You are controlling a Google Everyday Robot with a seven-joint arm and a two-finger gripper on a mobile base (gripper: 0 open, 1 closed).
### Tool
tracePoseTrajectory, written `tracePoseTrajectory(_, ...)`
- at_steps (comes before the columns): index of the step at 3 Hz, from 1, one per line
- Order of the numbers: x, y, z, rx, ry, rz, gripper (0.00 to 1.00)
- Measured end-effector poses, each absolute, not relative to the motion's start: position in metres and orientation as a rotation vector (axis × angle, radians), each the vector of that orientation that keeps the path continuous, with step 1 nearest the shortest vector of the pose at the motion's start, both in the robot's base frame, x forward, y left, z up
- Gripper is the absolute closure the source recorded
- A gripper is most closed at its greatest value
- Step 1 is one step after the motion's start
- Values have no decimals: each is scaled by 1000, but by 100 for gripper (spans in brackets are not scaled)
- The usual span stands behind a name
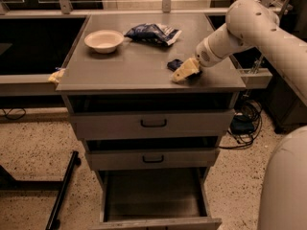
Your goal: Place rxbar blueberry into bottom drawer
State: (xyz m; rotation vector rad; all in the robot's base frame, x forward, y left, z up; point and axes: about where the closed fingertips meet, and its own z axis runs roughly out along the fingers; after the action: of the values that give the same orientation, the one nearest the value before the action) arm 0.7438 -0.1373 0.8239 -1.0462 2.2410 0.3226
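Rxbar blueberry (175, 64) is heading, by the task, for the bottom drawer (153, 196), which is standing pulled out nearest the camera and showing a plain grey floor with nothing lying in it. Above it the two shallower drawers (153, 123) are showing their black handles, and their fronts are overhanging the rear of the opening, so the bar will likely need carrying out past the desk's front edge before it is lowered. On the desk (124, 68) the dark bar is lying flat near the front-right corner, a little in from the front edge. The claw (185, 71) is low over its middle with its fingers astride it, tilted down toward the surface; whether the claw is released or clenched I cannot tell, and it does not look to be holding the bar yet. The step in hand is probably the pick-up: since the wrapper is thin and lying flat, a low, level approach across its narrow width seems wisest, so that it is not being pushed along the top. Farther back, a crinkled blue-and-white bag (153, 33) is resting near the back edge and a pale bowl (104, 40) is sitting toward the back-left corner, both well apart from the bar and not blocking anything.
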Motion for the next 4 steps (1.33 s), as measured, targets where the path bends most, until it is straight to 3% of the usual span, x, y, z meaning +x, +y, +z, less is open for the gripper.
tracePoseTrajectory(1,744,-137,831,-1046,2241,323,90)
tracePoseTrajectory(2,744,-137,835,-1046,2241,323,100)
tracePoseTrajectory(4,715,-147,855,-1112,2186,321,100)
